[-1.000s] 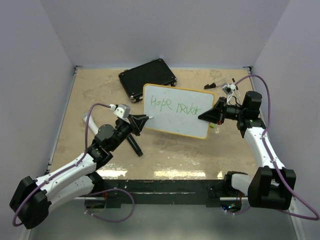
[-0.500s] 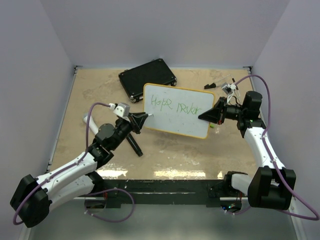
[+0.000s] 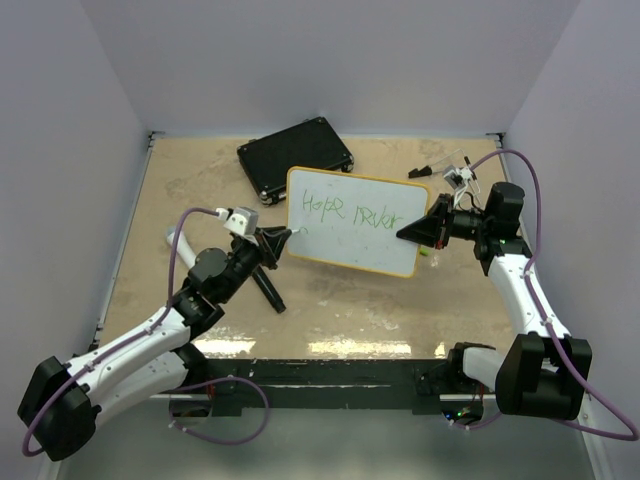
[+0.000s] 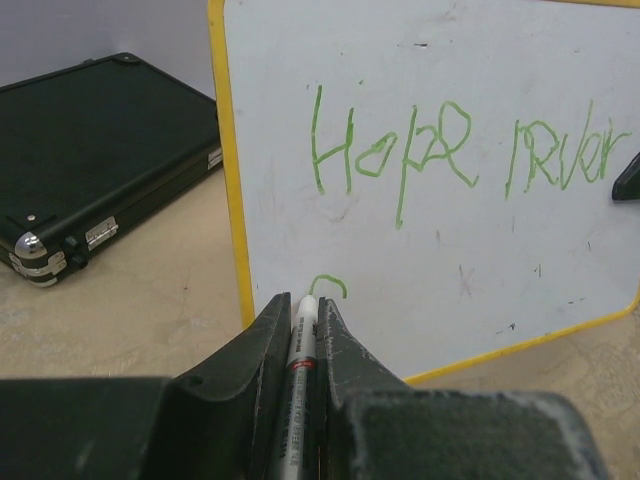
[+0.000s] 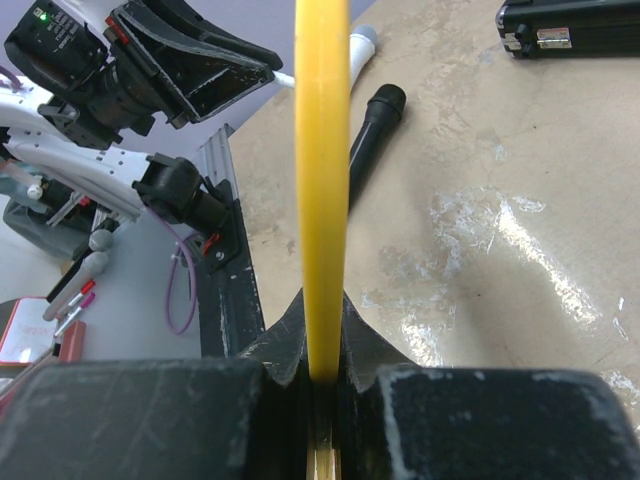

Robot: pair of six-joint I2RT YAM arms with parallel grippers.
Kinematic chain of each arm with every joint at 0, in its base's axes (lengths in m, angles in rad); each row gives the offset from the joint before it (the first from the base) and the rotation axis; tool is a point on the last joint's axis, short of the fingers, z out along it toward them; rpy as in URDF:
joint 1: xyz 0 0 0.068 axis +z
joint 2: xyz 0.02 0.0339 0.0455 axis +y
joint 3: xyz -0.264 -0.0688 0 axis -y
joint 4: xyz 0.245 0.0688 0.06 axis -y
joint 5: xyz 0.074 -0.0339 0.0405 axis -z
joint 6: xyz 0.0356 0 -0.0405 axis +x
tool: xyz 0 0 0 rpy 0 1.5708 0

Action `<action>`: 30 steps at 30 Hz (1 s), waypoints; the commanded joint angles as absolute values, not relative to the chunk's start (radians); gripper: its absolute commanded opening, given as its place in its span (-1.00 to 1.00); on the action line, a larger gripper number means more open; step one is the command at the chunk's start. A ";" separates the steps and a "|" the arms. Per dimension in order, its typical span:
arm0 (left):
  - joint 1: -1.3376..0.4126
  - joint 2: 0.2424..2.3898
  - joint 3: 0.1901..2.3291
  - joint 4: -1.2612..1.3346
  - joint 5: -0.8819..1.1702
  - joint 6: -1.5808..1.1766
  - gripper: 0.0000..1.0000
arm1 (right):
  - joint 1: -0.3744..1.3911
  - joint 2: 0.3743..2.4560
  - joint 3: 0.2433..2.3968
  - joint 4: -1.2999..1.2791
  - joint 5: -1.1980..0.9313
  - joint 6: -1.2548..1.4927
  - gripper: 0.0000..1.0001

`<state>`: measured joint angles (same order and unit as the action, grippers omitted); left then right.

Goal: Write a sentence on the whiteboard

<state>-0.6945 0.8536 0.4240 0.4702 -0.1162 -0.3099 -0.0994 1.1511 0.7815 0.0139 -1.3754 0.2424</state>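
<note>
Marker [image 4: 303, 335] shifted slightly, whiteboard's [image 3: 352, 243] length running left-right

Hidden and cut-off parts

The marker [image 4: 300, 350] shows only its white tip and a bit of barrel; the rest is hidden between the fingers of the left gripper [image 4: 303, 305], whose near body is blurred. The whiteboard [image 4: 450, 260] is cut by the top and right edges of the left wrist view, the black case [image 4: 100, 150] by the left edge. The second word of the sentence [image 4: 460, 160] is hard to read. In the right wrist view the board stands edge-on, so its face is hidden, and the rim covers part of a black tube [image 5: 372, 125]. In the top view the small things [image 3: 445, 172] near the right arm are too small to tell.
</note>
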 commanded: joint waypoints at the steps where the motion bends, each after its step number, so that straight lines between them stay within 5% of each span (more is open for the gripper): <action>1: -0.692 0.831 0.459 0.450 -0.097 -0.296 -1.00 | -0.101 1.123 0.807 0.049 -1.433 0.242 -1.00; 30: -0.692 0.842 0.466 0.341 -0.078 -0.313 -1.00 | -0.101 1.121 0.808 0.049 -1.433 0.239 -1.00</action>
<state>-0.6941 0.8703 0.4301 0.3714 -0.0372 -0.3214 -0.0998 1.1511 0.7815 0.0124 -1.3571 0.2409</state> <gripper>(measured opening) 0.166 0.058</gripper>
